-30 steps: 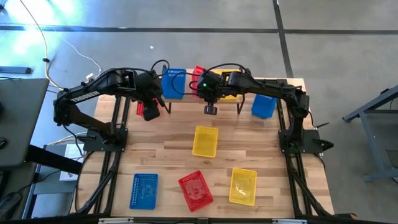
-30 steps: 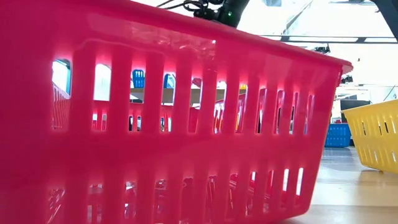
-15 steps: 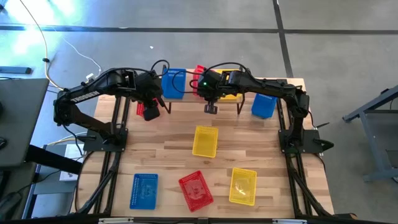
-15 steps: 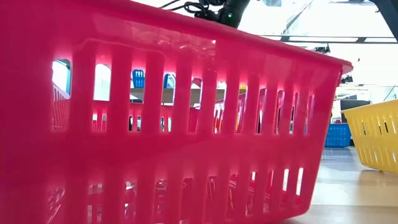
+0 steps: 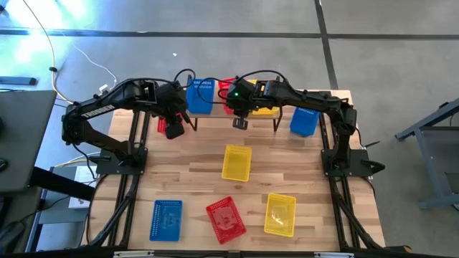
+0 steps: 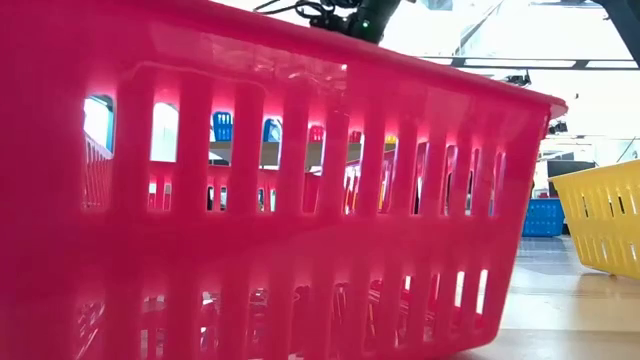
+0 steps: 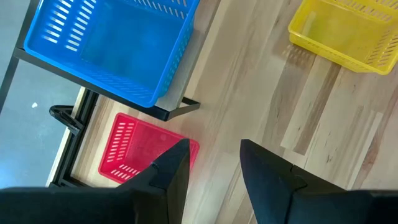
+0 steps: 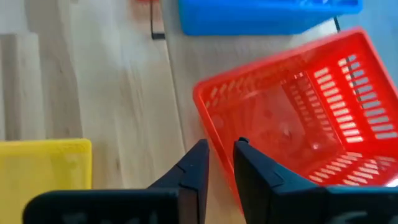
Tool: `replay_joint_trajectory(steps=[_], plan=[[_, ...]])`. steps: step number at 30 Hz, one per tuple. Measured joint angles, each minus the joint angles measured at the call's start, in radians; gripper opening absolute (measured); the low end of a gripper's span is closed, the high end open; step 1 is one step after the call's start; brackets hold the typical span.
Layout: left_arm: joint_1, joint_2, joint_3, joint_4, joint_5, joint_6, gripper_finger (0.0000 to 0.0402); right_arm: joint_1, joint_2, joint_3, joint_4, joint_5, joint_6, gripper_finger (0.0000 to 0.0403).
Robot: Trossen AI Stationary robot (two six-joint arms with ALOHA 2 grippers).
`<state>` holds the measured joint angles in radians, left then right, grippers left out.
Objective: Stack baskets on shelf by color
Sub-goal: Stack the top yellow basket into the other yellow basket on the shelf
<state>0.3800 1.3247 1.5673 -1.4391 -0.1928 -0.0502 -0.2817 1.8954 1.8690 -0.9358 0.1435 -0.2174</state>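
Note:
The shelf (image 5: 215,113) stands at the table's far middle. On it sit a blue basket (image 5: 201,95), a red basket (image 8: 298,118) lying askew beside it, and a yellow basket (image 8: 43,165). My right gripper (image 8: 221,155) hovers over the shelf, slanting down, its fingers a little apart on either side of the red basket's near rim. My left gripper (image 7: 214,155) hangs open above the table by the shelf's left end. Below it, another red basket (image 7: 143,149) lies on the table. My right gripper has the red basket's near rim (image 8: 214,140) between its two fingers, coming from above and slanting toward the far edge. Whether a finger touches the rim, I cannot tell. The basket rests on the shelf.
Loose baskets lie on the table: yellow (image 5: 237,163) in the middle, blue (image 5: 166,218), red (image 5: 226,218) and yellow (image 5: 280,213) along the near edge, blue (image 5: 304,122) at the far right. The near red basket (image 6: 250,200) fills the low view.

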Motion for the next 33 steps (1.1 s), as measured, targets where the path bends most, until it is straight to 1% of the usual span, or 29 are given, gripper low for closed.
replay_joint_trajectory(steps=[9,14,22,27,29,33], plan=[[0.000,0.000,0.000,0.000,0.000,0.000,0.0131,0.000,0.000,0.000,0.015,-0.032,0.030,0.0061],[0.000,0.000,0.000,0.000,0.000,-0.001,0.0131,0.003,0.001,0.021,0.016,-0.098,0.089,0.0061],[-0.006,0.000,0.000,0.000,0.000,-0.002,0.0131,0.054,0.000,0.196,-0.162,-0.117,0.161,0.0062],[-0.046,0.000,0.000,0.000,0.000,0.000,0.0131,0.107,0.000,0.261,-0.276,-0.125,0.193,0.0062],[-0.068,0.000,0.000,0.000,0.002,0.000,0.0131,0.124,0.000,0.275,-0.318,-0.108,0.219,0.0062],[-0.115,0.000,0.000,0.007,0.020,-0.003,0.0131,0.161,-0.001,0.278,-0.373,-0.033,0.268,0.0062]])
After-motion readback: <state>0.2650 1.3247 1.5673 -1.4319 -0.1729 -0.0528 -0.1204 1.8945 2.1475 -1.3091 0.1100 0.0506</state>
